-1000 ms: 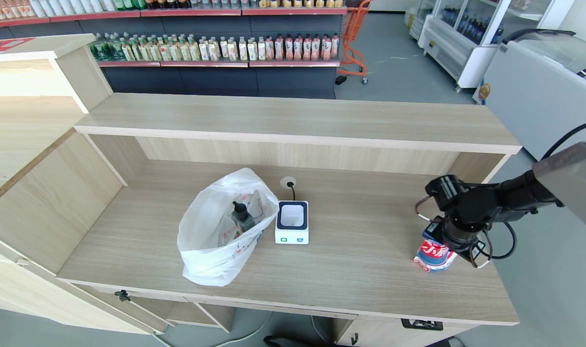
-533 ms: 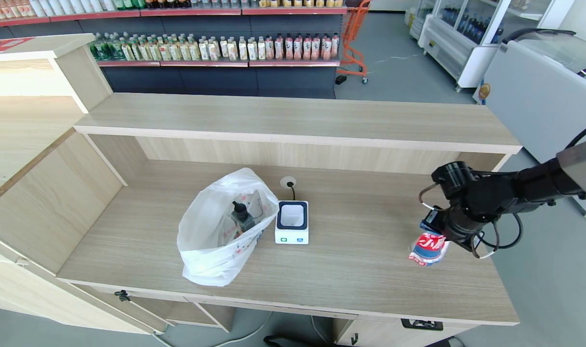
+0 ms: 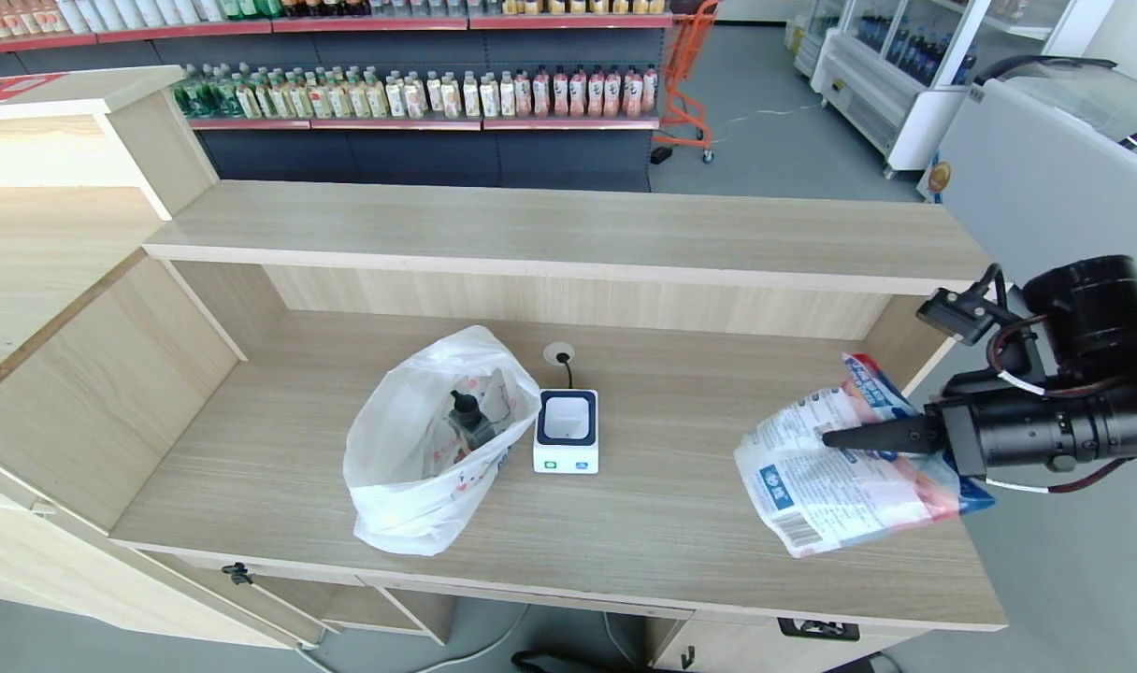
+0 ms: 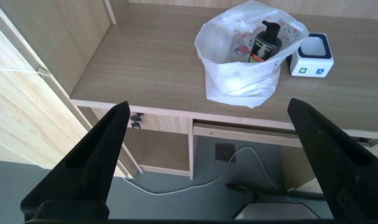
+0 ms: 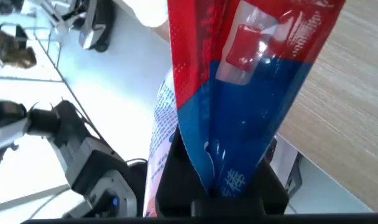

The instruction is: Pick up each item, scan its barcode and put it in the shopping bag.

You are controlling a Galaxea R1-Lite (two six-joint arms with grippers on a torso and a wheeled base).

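Note:
My right gripper [image 3: 840, 436] is shut on a red, blue and white snack packet [image 3: 835, 481], held in the air over the counter's right end. The packet's printed back faces up, with a barcode near its lower corner. In the right wrist view the packet [image 5: 239, 74] hangs from the gripper [image 5: 211, 186]. The white shopping bag [image 3: 428, 449] stands mid-counter with a dark pump bottle [image 3: 468, 421] inside. A white scanner [image 3: 567, 430] sits just right of the bag. My left gripper [image 4: 207, 168] is open, raised in front of the counter, with the bag [image 4: 245, 50] and scanner [image 4: 310, 55] beyond it.
The wooden counter [image 3: 681, 523] has a raised back shelf [image 3: 568, 234] and side walls. A cable hole [image 3: 559, 353] lies behind the scanner. Bare counter stretches between the scanner and the packet. Shop shelves and freezers stand farther back.
My right gripper lifted the packet off the counter's right end, swung outward and turned it from upright to lying flat with its printed back up.

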